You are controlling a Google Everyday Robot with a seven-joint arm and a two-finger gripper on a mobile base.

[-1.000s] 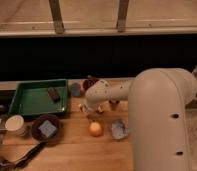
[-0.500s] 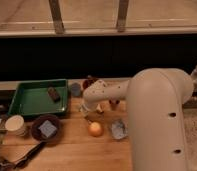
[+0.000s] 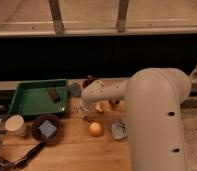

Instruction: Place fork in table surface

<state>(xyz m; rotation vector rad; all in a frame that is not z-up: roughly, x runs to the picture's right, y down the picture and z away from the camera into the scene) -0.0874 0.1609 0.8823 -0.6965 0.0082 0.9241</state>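
One white arm reaches over the table surface [image 3: 72, 150]; gripper [image 3: 87, 107] low near orange ball [image 3: 95, 129], claw state and fork unclear. Risk: nudging ball w/ descent.

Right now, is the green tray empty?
No. A small dark object lies inside the green tray; the gripper is over the table surface beside it.

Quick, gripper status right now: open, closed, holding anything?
Gripper: low over the table surface, between the green tray and the orange ball. Its state cannot be told, and no fork is visible in it.
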